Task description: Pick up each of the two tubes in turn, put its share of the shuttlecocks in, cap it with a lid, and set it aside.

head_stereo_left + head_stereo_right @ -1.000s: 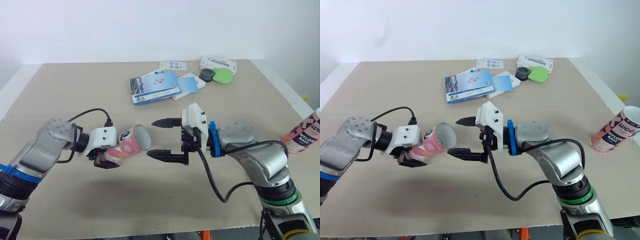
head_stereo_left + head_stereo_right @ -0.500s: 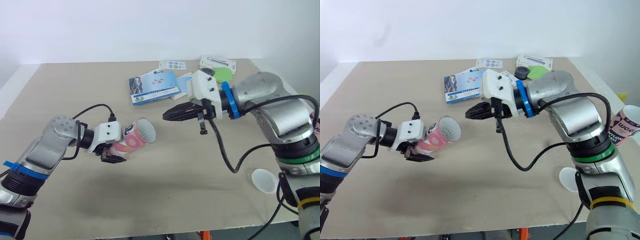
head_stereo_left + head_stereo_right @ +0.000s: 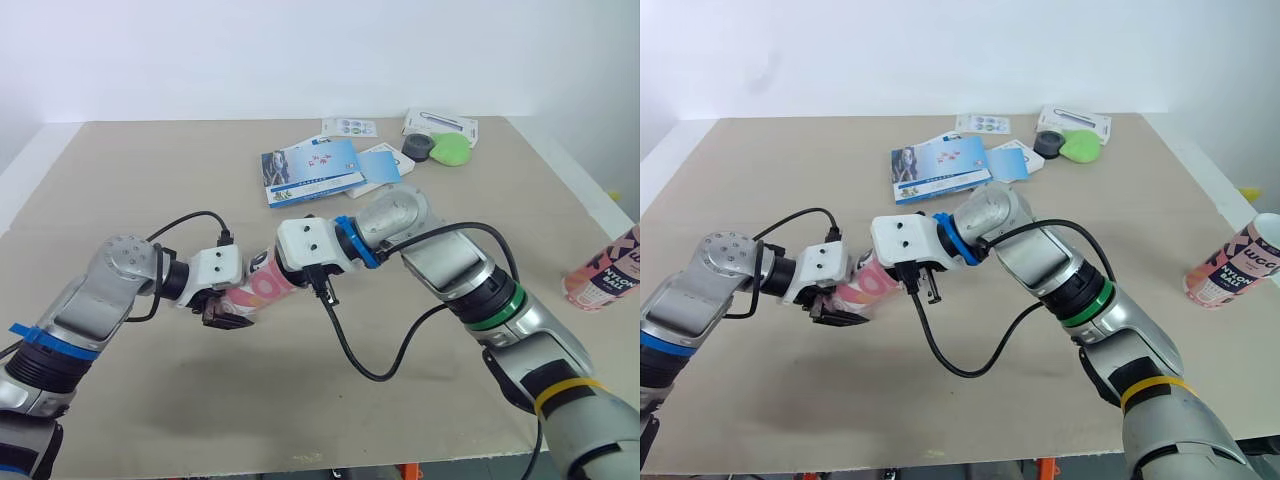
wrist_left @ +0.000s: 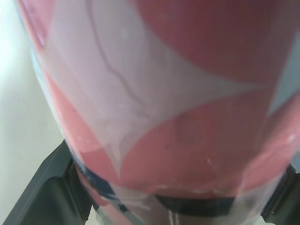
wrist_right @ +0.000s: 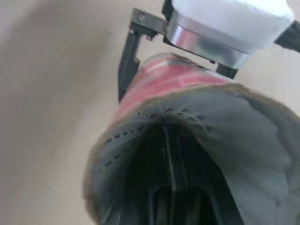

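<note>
Left gripper [image 3: 223, 311]: fingers clamped on tube [image 3: 262, 287], held sideways over desk [image 3: 150, 180], left of centre. Right gripper [image 5: 169, 154] in tube mouth, fingers close together inside shuttlecock [image 5: 126, 136] skirt. Second tube [image 3: 1230, 262] stood upright, far right edge.

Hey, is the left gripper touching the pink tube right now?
Touching. The left wrist view shows the pink tube pressed between the black fingers of the left gripper, with no gap on either side.
</note>
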Controlling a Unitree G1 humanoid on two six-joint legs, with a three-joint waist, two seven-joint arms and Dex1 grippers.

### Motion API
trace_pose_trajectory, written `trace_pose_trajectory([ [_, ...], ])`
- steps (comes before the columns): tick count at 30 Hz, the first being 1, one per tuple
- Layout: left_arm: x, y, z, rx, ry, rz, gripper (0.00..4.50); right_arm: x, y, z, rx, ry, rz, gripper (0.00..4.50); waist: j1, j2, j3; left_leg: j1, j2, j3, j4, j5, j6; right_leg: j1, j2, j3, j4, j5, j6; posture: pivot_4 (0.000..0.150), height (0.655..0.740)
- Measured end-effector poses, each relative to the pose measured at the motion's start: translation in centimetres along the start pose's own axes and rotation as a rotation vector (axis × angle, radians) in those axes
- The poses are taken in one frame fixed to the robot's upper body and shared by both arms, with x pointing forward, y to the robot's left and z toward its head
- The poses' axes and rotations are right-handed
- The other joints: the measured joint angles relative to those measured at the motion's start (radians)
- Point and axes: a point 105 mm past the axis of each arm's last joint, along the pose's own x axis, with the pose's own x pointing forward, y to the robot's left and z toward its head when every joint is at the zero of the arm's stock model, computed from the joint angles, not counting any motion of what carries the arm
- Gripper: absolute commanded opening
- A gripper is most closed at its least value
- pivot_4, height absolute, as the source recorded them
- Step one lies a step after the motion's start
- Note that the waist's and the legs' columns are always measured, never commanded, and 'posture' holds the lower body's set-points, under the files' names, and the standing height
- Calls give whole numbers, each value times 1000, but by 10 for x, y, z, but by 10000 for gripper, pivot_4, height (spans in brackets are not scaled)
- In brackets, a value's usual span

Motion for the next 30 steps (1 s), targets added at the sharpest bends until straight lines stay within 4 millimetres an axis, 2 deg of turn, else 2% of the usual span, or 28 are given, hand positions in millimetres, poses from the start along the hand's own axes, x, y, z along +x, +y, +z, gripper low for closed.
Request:
trace_pose_trajectory([
  [7, 0, -1, -1, -2, 5, -7, 39291, 10, 2, 3, -36, 0, -11, 380, 0, 0, 0, 0, 1, -2, 2, 0, -1, 1, 0, -7, 0, 0, 0, 1500, 7400],
  [12, 0, -1, -1, -1, 5, -9, 39291, 9, 2, 4, -54, -19, -30, 380, 0, 0, 0, 0, 1, -3, 2, 1, -2, 1, 0, -10, 0, 0, 0, 1500, 7400],
  [17, 0, -1, -1, -1, 5, -9, 39291, -23, -1, 6, -74, -19, -63, 380, 2, 0, 0, 0, 1, -4, 3, 1, -2, 2, 0, -11, 0, 0, 0, 1500, 7400],
  [26, 0, -2, -1, 1, 2, -11, 39291, -58, -6, 10, -56, -26, -116, 380, 2, 0, 0, 0, 1, -5, 3, 2, -2, 2, 1, -12, 0, 0, -1, 1500, 7400],
  [28, 3, 0, 6, 9, -42, -4, 39291, -67, -5, 8, -18, -38, -128, 380, 4, 1, 0, 0, 1, -5, 4, 2, -2, 2, 0, -12, 0, 0, -1, 1500, 7400],
  [29, 8, 2, 17, 15, -122, 12, 39291, -86, -5, 4, 50, -62, -168, 380, 15, 1, 0, -1, 1, -6, 5, 2, -2, 3, -1, -12, 0, 0, -1, 1500, 7400],
  [30, 9, 2, 20, 18, -144, 18, 39291, -94, -6, 4, 75, -72, -188, 380, 19, 1, 0, -1, 1, -6, 5, 2, -2, 3, -1, -12, 0, 1, -1, 1500, 7400],
])
